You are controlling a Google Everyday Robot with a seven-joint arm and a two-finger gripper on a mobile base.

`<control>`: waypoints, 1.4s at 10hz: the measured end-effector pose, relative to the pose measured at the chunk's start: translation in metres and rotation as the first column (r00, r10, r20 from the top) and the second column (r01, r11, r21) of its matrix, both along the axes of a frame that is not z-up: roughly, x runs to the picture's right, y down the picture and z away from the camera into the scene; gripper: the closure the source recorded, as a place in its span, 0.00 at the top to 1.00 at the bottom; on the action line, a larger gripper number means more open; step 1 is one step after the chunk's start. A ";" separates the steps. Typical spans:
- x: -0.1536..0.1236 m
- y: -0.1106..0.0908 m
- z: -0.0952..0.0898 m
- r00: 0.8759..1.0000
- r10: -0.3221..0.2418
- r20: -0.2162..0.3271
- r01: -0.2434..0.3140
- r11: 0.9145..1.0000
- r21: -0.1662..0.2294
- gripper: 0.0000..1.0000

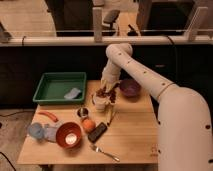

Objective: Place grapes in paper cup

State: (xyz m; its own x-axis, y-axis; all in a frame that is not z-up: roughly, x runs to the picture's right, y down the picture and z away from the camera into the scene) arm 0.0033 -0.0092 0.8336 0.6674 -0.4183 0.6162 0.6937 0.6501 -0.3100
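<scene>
The white paper cup (100,105) stands near the middle of the wooden table (135,135). The dark reddish-purple grapes (103,92) are right at the cup's mouth, just above its rim. My gripper (107,93) reaches down from the white arm (125,62) and is shut on the grapes, holding them directly over the cup. The cup's opening is mostly hidden by the grapes and the gripper.
A purple bowl (130,88) sits right of the gripper. A green tray (55,85) holding a blue sponge (73,93) is at the back left. A metal cup (83,113), orange (88,124), black object (98,132), orange bowl (68,135), light blue cup (35,130) and fork (105,152) lie in front.
</scene>
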 end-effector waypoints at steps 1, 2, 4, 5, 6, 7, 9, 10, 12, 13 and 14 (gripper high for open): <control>0.001 0.000 0.000 1.000 -0.001 0.001 0.001 1.000 0.000 0.10; 0.000 0.000 0.000 1.000 -0.003 0.002 0.003 1.000 0.000 0.10; 0.000 -0.001 0.001 1.000 -0.009 0.007 0.009 1.000 0.002 0.10; -0.001 -0.002 0.002 1.000 -0.011 0.009 0.011 1.000 0.003 0.10; -0.001 -0.002 0.002 1.000 -0.012 0.012 0.012 1.000 0.002 0.10; -0.001 -0.002 0.002 1.000 -0.015 0.012 0.015 1.000 0.002 0.10; 0.000 -0.002 0.003 1.000 -0.019 0.016 0.019 1.000 0.004 0.05; -0.001 -0.003 0.004 1.000 -0.021 0.019 0.021 1.000 0.004 0.05; -0.001 -0.003 0.004 0.999 -0.025 0.022 0.025 1.000 0.005 0.05; -0.001 -0.003 0.004 0.999 -0.027 0.024 0.027 1.000 0.006 0.05; -0.002 -0.004 0.004 0.999 -0.030 0.027 0.030 1.000 0.007 0.05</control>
State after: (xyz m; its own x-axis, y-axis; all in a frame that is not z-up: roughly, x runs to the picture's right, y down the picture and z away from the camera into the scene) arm 0.0018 -0.0129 0.8380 0.6379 -0.4415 0.6310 0.7207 0.6311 -0.2871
